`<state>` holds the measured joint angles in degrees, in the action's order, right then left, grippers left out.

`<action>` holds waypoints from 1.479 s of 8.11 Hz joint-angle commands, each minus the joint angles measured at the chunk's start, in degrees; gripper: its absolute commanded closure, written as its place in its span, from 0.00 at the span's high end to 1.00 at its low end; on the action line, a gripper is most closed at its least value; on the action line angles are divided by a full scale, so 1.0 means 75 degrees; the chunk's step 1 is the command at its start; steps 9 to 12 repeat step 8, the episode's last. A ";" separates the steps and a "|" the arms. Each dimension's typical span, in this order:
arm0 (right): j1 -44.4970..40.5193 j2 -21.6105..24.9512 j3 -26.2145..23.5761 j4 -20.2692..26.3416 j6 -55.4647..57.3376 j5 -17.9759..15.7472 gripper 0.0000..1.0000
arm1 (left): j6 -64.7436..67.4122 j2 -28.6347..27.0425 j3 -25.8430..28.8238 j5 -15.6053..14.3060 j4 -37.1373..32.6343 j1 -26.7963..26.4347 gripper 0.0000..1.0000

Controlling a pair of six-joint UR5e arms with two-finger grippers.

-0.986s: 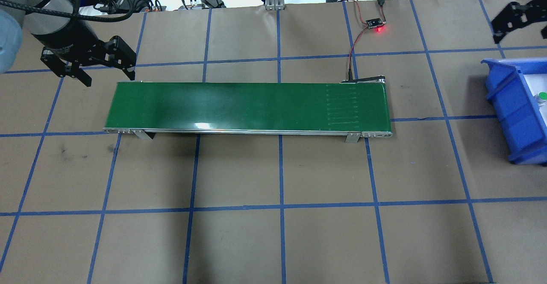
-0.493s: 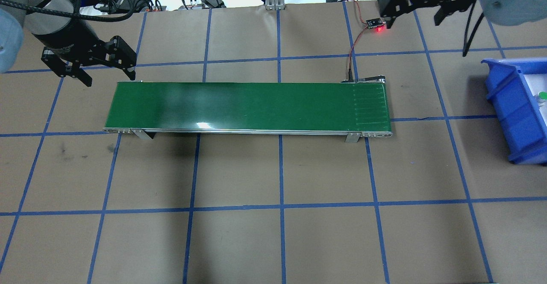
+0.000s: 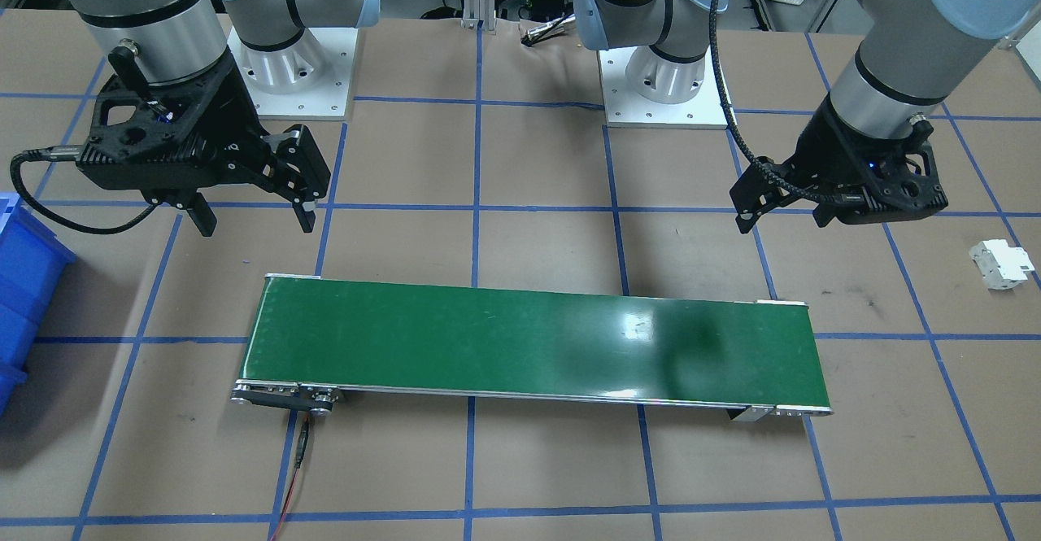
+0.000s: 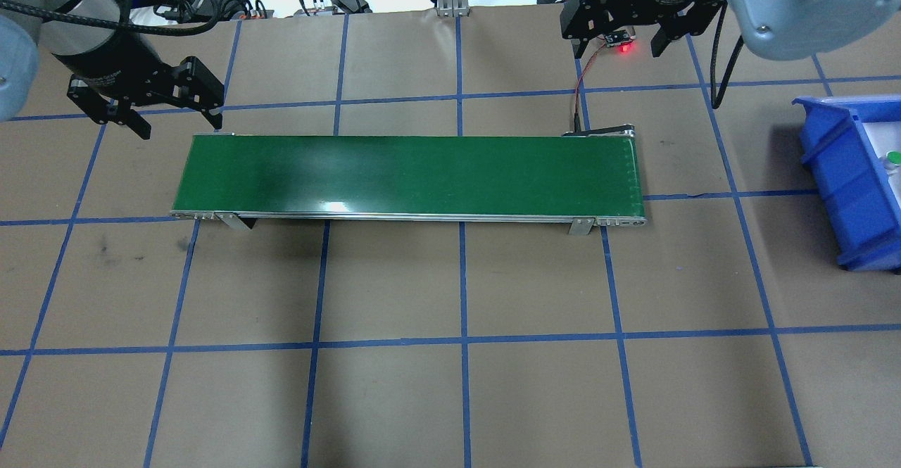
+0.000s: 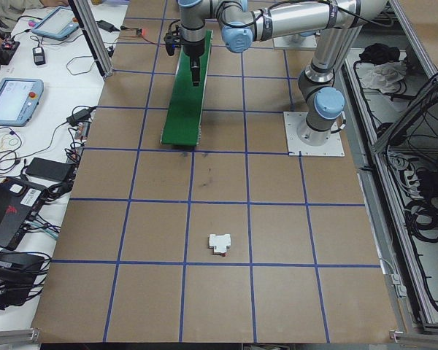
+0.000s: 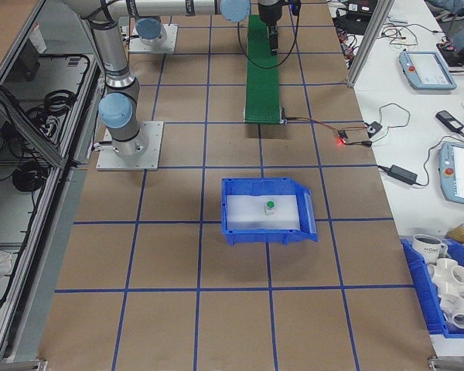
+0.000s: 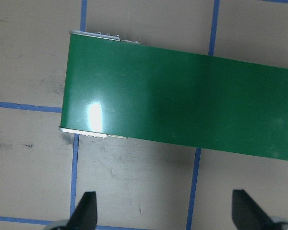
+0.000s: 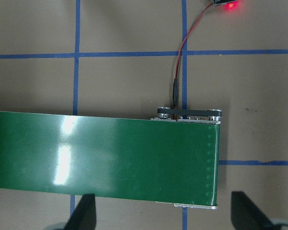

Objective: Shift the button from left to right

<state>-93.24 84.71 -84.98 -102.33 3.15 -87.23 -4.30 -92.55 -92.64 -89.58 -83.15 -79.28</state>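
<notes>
Blue bin [image 4: 855, 193] cut by edge

Button [image 6: 270, 206]: small, round green cap on top, pale body below; base colour too small to make out. Stands upright, cap up. Sits inside the blue bin [image 6: 309, 216] on its whitish floor, roughly mid-floor, clear of the walls. In the overhead view only the green cap [image 4: 894, 157] shows at the right edge.

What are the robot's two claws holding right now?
Nothing. The left gripper and the right gripper are both open and empty above the table. The button sits in the blue bin, untouched.
</notes>
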 commanded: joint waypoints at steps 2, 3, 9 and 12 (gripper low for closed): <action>-0.0037 -0.0021 -0.0048 0.0074 -0.0021 -0.0146 1.00 | 0.0000 0.0058 0.0012 -0.0009 0.0071 0.0000 1.00; -0.0037 -0.0021 -0.0059 0.0039 -0.0021 -0.0135 1.00 | -0.0012 0.0058 0.0012 0.0014 0.0071 0.0000 1.00; -0.0025 -0.0068 -0.0071 0.0016 -0.0021 -0.0018 1.00 | -0.0036 0.0129 -0.0023 0.0003 0.0071 0.0000 1.00; -0.0025 -0.0068 -0.0071 0.0016 -0.0021 -0.0018 1.00 | -0.0036 0.0129 -0.0023 0.0003 0.0071 0.0000 1.00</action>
